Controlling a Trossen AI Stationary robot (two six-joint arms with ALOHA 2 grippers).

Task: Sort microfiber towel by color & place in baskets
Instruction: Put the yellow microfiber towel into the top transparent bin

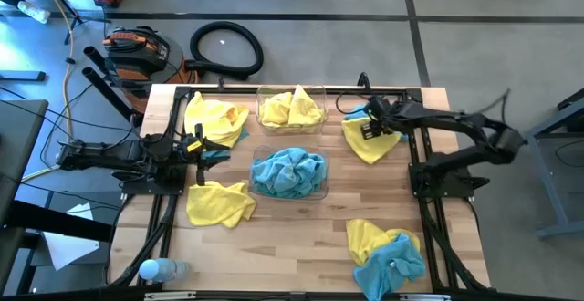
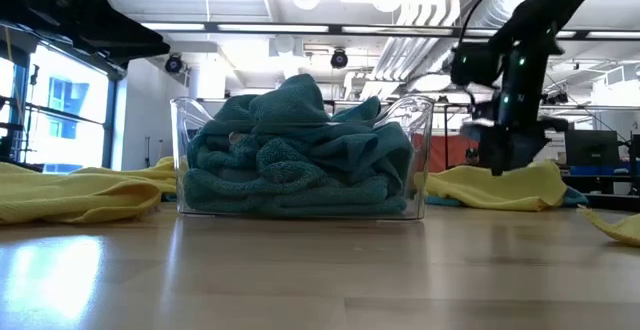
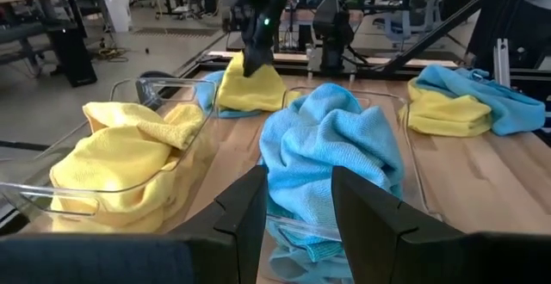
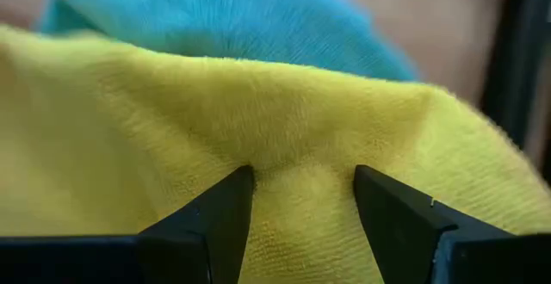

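Light wooden slatted table [image 1: 301, 246] carries two clear plastic rectangular baskets at centre: the far basket [image 1: 291, 109] holds bright yellow microfiber towels [image 1: 290, 110], the near basket [image 1: 289, 175] a heap of turquoise-blue towels [image 1: 287, 173]. More loose cloths lie left, right and near-right. Right gripper [image 1: 372, 128], fingers parted, presses onto a loose yellow towel [image 1: 372, 143] at far right; left gripper [image 1: 203, 146], fingers apart and empty, waits at the left.

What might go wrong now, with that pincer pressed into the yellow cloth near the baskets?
The right pincer stands open on a yellow towel with a blue towel underneath; closing might lift both colours together. The blue basket is already heaped, so another cloth may spill over its rim.
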